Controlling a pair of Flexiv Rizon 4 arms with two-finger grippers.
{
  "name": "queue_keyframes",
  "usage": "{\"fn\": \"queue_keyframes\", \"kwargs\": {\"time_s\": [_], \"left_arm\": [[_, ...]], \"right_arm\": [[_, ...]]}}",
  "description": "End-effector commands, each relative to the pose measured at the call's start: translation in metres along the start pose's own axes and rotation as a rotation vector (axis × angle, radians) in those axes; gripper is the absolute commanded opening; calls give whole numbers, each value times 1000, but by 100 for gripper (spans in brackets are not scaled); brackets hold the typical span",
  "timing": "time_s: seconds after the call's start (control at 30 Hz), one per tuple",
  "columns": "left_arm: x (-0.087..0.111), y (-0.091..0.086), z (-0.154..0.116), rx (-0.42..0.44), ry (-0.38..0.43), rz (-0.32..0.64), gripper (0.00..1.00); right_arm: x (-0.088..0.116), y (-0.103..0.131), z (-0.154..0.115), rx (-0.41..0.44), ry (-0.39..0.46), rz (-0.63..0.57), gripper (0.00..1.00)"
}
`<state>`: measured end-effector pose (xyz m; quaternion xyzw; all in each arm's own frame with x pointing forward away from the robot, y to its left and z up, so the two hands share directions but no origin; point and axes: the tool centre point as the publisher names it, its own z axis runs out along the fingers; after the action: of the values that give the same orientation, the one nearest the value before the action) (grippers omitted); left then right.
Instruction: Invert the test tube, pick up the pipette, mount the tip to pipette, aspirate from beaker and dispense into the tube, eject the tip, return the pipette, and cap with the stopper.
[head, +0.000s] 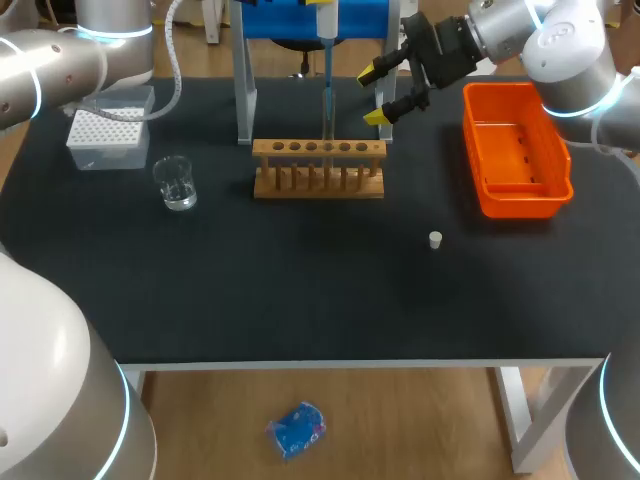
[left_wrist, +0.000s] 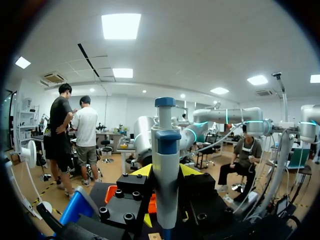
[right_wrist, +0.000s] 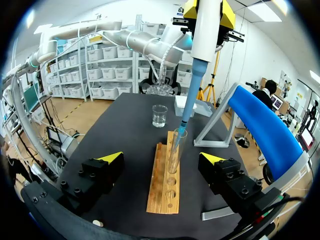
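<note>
My left gripper is shut on the white pipette with the blue top and holds it upright above the wooden rack. Seen from the right wrist, the pipette hangs from the left gripper, and its blue tip reaches down into the mouth of the clear test tube standing in the rack. My right gripper stands open just right of the rack's far end, with nothing between its fingers. The beaker stands left of the rack. The white stopper lies on the mat.
A white tip box sits at the back left, behind the beaker. An orange bin stands at the right. A grey stand with a blue pad rises right behind the rack.
</note>
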<state>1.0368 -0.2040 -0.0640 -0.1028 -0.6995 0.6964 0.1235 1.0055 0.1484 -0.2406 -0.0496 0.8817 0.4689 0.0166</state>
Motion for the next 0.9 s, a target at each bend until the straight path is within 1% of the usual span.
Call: {"fn": "queue_keyframes", "kwargs": {"time_s": [0.03, 0.63, 0.9], "left_arm": [[-3, 1, -1, 1, 6, 7, 0], [-1, 10, 0, 14, 5, 2, 0], [-1, 11, 0, 15, 2, 5, 0]], "right_arm": [[0, 0, -1, 2, 0, 0, 100], [0, 0, -1, 2, 0, 0, 100], [0, 0, -1, 2, 0, 0, 100]]}}
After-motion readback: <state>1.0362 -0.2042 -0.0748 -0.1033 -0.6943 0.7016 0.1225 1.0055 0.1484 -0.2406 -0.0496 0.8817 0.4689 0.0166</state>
